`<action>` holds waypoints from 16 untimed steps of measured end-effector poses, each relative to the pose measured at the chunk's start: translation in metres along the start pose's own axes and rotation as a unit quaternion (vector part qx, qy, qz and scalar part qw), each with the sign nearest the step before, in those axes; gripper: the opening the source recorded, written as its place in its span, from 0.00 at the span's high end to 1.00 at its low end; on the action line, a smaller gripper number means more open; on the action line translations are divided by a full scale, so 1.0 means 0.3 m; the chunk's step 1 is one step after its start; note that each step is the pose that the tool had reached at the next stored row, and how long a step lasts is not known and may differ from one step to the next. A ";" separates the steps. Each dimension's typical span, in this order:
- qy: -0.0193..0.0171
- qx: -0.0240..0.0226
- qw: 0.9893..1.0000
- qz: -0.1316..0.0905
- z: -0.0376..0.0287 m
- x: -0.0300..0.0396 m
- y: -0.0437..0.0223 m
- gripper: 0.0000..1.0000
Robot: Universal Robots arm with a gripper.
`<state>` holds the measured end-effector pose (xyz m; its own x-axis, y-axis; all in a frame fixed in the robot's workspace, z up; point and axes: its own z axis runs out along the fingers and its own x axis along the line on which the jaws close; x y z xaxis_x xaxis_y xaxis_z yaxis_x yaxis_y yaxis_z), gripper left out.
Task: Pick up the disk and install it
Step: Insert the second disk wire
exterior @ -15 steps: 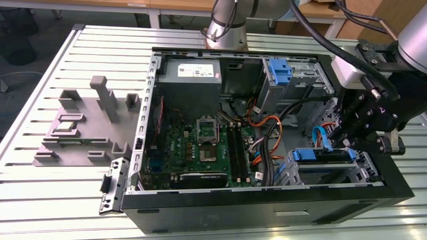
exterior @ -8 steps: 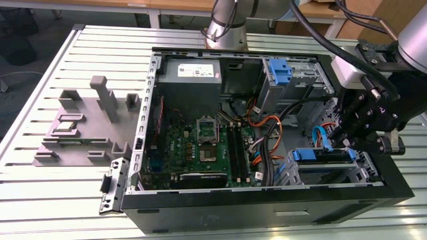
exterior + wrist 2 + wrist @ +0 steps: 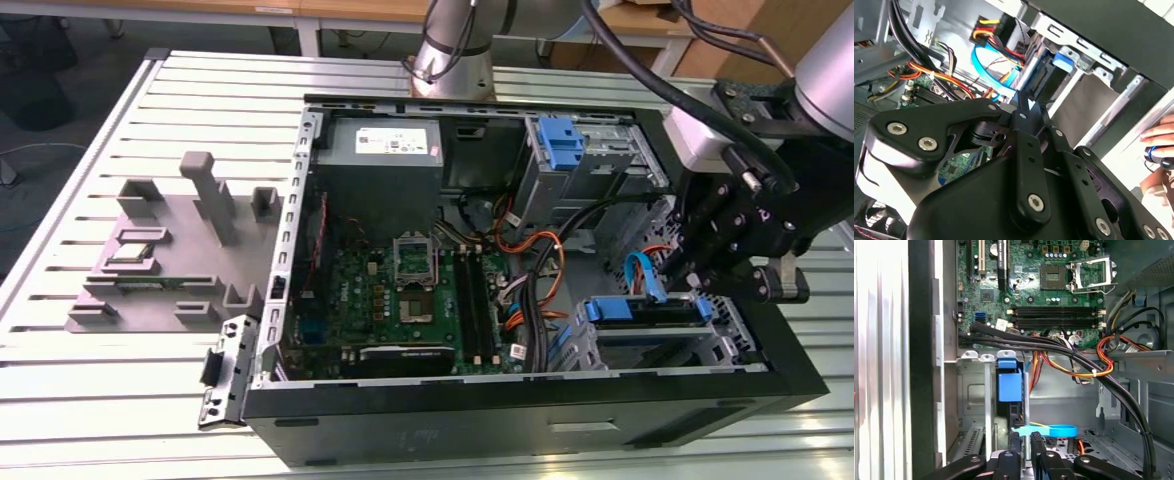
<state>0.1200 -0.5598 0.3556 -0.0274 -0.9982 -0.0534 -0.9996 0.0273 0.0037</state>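
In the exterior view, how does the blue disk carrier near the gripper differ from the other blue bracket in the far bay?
The disk shows its blue carrier as a wide band lying across its bay; the blue bracket is a compact block on top of its bay. The gripper hangs right by the disk and far from the bracket. Both are blue plastic in silver metal bays at the case's exterior view's right.

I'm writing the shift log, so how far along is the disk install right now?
Mostly done: the disk already stands inside the drive bay, blue carrier showing. The hand hangs right at its end. Whether it is fully seated, or the blue cable plugged in, I cannot tell.
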 end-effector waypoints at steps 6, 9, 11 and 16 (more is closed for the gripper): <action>0.000 0.000 1.000 0.000 0.008 -0.052 -0.020 0.76; 0.000 0.000 1.000 0.000 0.013 -0.080 -0.028 0.76; 0.000 0.000 1.000 0.000 0.017 -0.098 -0.035 0.76; 0.000 0.000 1.000 0.000 0.025 -0.134 -0.052 0.76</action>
<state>0.1366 -0.5197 0.3500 -0.0274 -0.9982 -0.0533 -0.9996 0.0272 0.0042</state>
